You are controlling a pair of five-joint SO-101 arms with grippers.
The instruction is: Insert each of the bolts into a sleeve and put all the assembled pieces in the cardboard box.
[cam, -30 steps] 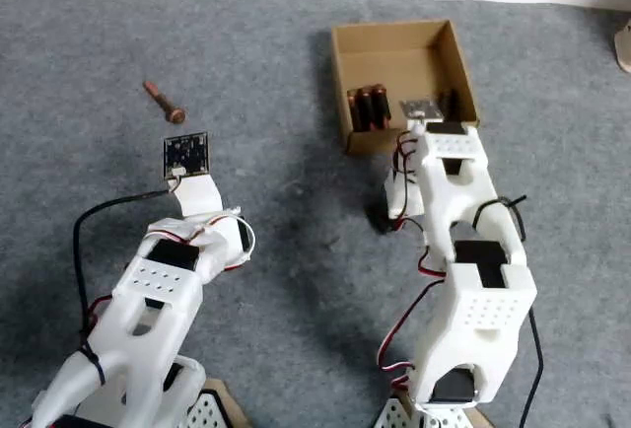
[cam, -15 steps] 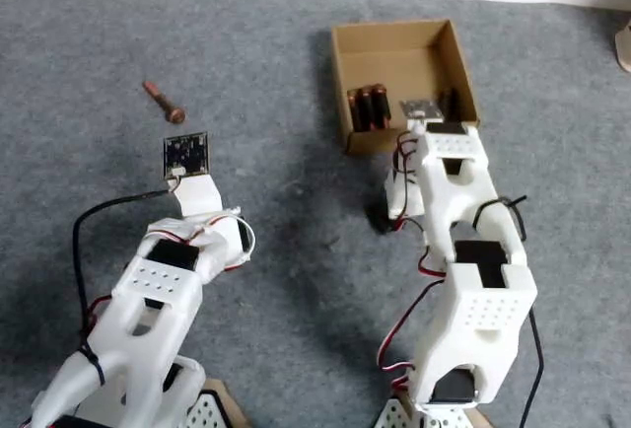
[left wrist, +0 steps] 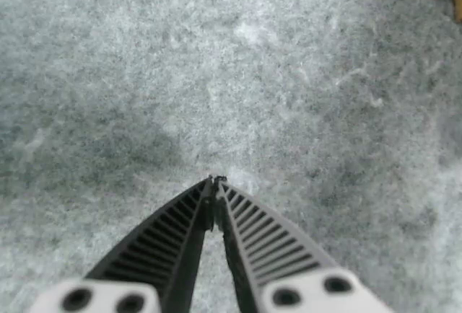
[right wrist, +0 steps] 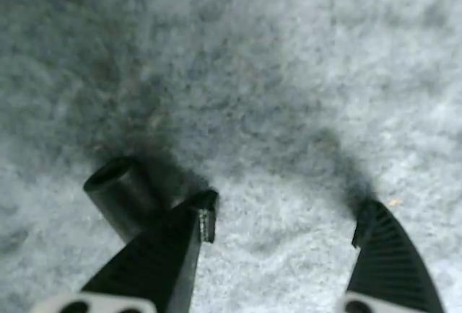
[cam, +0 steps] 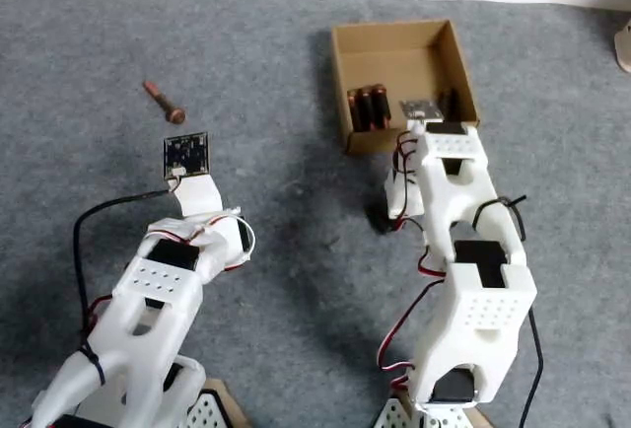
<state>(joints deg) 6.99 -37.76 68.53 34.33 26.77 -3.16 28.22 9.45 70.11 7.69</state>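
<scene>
Right claw (right wrist: 287,219) hangs released over the grey carpet (right wrist: 289,75), with the black sleeve (right wrist: 119,190) just outside one finger, not between the two. My judgement is to slide sideways until the sleeve sits centred in the gap, then lower and clench mid-body so the bore end is free for the bolt (cam: 163,101), which lies well apart, ahead of my left arm (cam: 158,290). Left claw (left wrist: 215,183) is clenched on nothing, tips meeting; right arm (cam: 463,250) is stretched forward, wrist pitched down just short of the cardboard box (cam: 340,63), and the left arm is folded low, aimed towards the bolt.
</scene>
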